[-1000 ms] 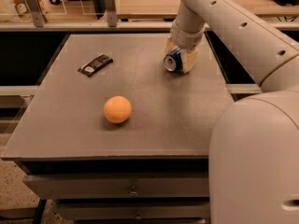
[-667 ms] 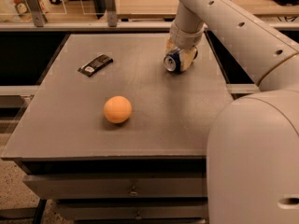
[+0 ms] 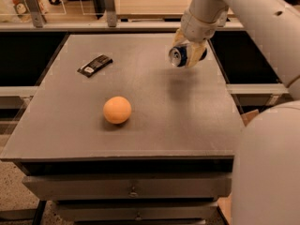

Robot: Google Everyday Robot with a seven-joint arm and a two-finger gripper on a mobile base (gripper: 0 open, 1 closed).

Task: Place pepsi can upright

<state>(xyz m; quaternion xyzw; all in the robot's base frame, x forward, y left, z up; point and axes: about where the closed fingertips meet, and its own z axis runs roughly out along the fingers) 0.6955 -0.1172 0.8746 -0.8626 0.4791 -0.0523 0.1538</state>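
The pepsi can [image 3: 180, 55] is dark blue with a silver top. It lies on its side in the air, its top facing left toward the camera. My gripper [image 3: 188, 52] is shut on the pepsi can and holds it above the far right part of the grey table [image 3: 154, 121]. A shadow of the can falls on the table below it.
An orange ball [image 3: 117, 109] sits left of the table's centre. A flat black packet [image 3: 94, 64] lies at the far left. A rail with posts [image 3: 108, 6] runs behind the table. My arm and body [image 3: 267, 163] fill the right side.
The gripper has lifted the can off the table and moved it slightly right and up; the can was resting on the table before.
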